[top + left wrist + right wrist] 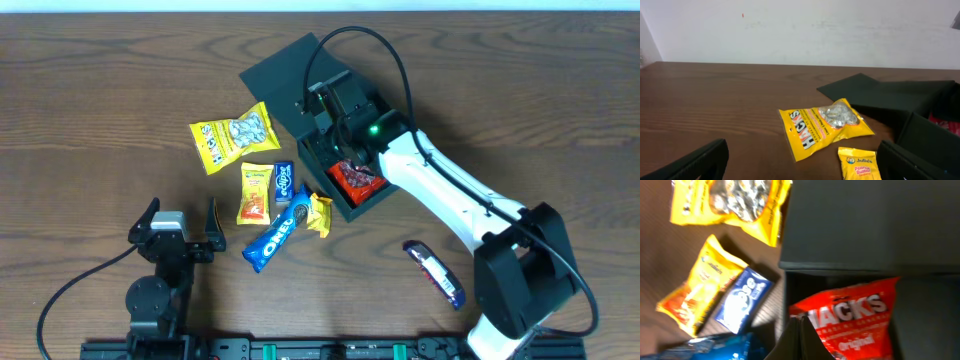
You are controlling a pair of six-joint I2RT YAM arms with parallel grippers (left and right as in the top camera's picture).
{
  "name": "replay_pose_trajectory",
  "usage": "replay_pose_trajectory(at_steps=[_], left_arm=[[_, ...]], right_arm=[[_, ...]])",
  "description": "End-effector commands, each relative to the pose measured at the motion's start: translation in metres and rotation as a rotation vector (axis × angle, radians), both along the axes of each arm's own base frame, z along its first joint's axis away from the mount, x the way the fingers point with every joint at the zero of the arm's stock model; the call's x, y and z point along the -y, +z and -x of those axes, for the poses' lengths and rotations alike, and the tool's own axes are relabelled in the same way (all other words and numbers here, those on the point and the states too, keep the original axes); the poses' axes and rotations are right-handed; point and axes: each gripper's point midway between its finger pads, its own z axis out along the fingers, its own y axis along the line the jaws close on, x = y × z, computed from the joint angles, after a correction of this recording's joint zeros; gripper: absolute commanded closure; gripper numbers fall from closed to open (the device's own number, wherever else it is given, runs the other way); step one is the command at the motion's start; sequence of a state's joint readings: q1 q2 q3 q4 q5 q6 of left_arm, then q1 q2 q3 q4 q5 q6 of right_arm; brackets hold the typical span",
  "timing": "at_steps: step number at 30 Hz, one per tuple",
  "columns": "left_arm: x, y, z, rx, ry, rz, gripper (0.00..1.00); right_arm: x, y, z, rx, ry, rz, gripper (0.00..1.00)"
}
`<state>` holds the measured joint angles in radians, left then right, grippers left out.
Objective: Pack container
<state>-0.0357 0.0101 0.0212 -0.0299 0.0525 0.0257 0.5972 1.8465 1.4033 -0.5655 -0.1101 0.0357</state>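
Right hand [800, 330], closed, hangs over container [285, 75] holding red packet [358, 181].

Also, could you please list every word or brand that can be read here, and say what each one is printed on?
"HACKS": large yellow bag.
"Julie's Peanut Butter": small yellow packet.
"OREO": blue packet.
"ACKS", first letter cut off, smaller line beneath blurred: red packet inside the container.
"eclipse": small blue sachet.
Too small or blurred to read: dark bar wrapper.

Robotics lab bench: wood-grain table [90, 100], plain white wall [800, 30] behind, blk mounting rail [300, 351] along front edge.
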Motion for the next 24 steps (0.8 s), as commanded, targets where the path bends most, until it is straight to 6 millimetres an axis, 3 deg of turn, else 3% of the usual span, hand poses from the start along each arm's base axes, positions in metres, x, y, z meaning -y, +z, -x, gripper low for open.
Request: replay_pose_trajectory(at_steps=[1,7,18,24], left_arm=[[-0.001,-0.018,0.001,-0.055,0.009,0.000,0.05],[-0.001,-0.018,0.001,-0.055,0.009,0.000,0.05],[-0.001,-0.018,0.001,-0.055,0.008,0.000,0.05],[-0.001,-0.018,0.001,-0.055,0.009,0.000,0.05]], right_arm=[[0.011,-0.017,-0.004,0.032,0.056,0.109,0.99],[0.008,-0.047,-0.002,-0.033,0.054,0.121,0.99],[-0.025,-0.047,-0.028,0.012,-0.016,-0.058,0.99],[-0.034,-0.062,-0.038,0.005,-0.045,-0.108,0.99]])
